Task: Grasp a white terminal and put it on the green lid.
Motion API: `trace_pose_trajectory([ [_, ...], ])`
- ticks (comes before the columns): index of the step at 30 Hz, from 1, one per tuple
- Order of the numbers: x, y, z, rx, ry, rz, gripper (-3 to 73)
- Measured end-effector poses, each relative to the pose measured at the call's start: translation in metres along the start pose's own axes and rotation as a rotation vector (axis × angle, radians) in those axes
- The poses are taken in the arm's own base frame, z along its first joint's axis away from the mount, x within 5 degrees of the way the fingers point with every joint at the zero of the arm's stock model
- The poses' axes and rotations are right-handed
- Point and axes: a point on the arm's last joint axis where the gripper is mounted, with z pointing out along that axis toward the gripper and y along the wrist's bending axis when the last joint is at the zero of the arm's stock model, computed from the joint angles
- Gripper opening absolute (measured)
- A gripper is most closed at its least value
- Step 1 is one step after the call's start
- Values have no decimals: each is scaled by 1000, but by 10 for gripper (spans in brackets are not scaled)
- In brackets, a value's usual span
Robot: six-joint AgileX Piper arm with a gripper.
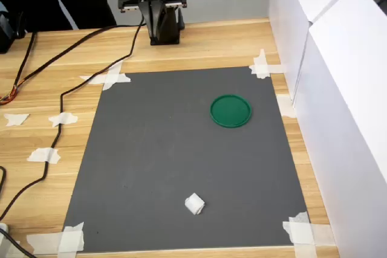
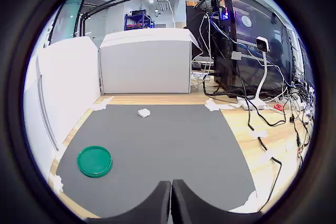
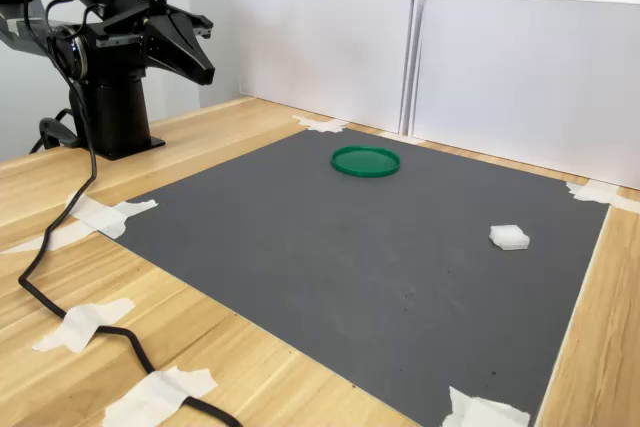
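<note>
White foam boards [image 3: 500, 57] wall a wooden table [image 1: 199, 43] carrying one taped grey mat [image 1: 181, 155]. One green lid [image 1: 230, 110] lies toward the mat's far end in the first exterior view. One white terminal [image 1: 194, 204] sits near its front edge; light, rigid, probably best pinched across flat sides. The gripper [image 2: 171, 200] hangs back, jaws closed together, empty.

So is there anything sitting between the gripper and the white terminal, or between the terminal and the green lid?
Nothing visible. Only bare gray mat lies between the gripper, the white terminal and the green lid.
</note>
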Motion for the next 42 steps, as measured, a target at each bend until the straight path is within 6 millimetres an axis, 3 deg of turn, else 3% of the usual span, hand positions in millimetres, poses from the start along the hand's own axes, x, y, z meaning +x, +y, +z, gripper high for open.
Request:
trace_pose_trajectory([
  [30,-4,-1,5,4,32,-11,-16],
  [34,-22,-2,7,4,57,-13,-16],
  [42,-84,-4,23,6,95,-21,-16],
])
